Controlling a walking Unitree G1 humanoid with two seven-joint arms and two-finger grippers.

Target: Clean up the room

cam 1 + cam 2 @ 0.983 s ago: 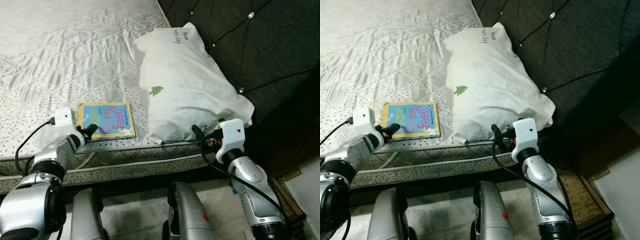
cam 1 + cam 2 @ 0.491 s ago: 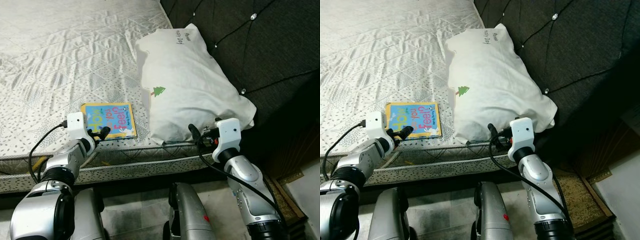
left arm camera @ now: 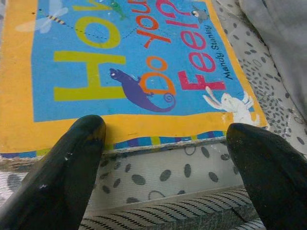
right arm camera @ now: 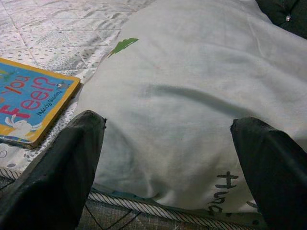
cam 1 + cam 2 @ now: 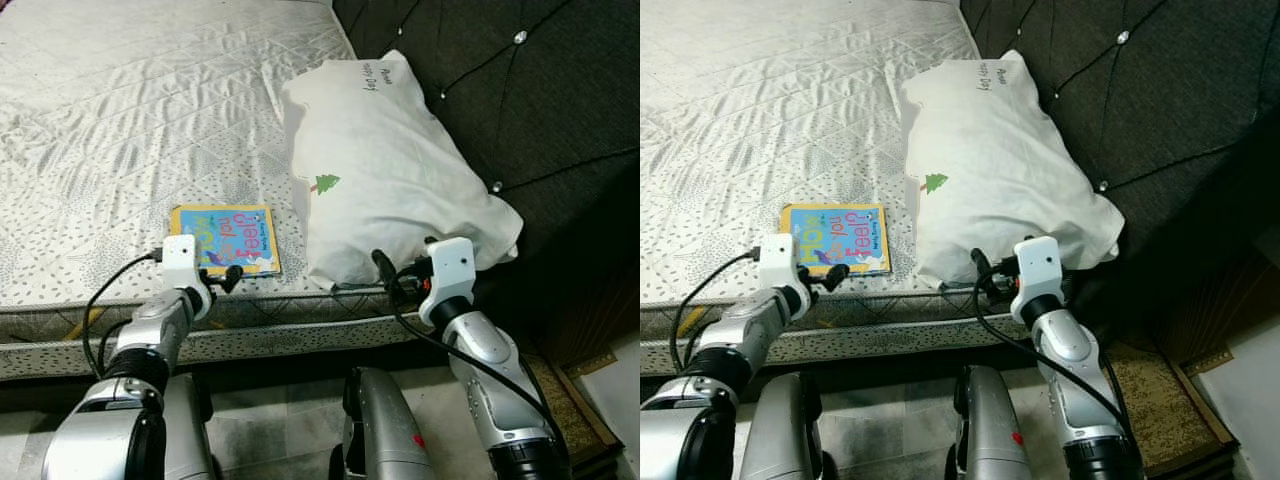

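At the bed's (image 5: 120, 130) near edge the left claw (image 3: 165, 158) gapes wide just short of the book (image 5: 226, 240); a low approach could jam its fingers against the mattress side. The right claw (image 4: 168, 158), also spread, faces the pillow (image 5: 390, 170) beside the book.

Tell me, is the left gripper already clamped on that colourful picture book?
No, the left gripper is open, its fingertips just short of the colourful picture book.
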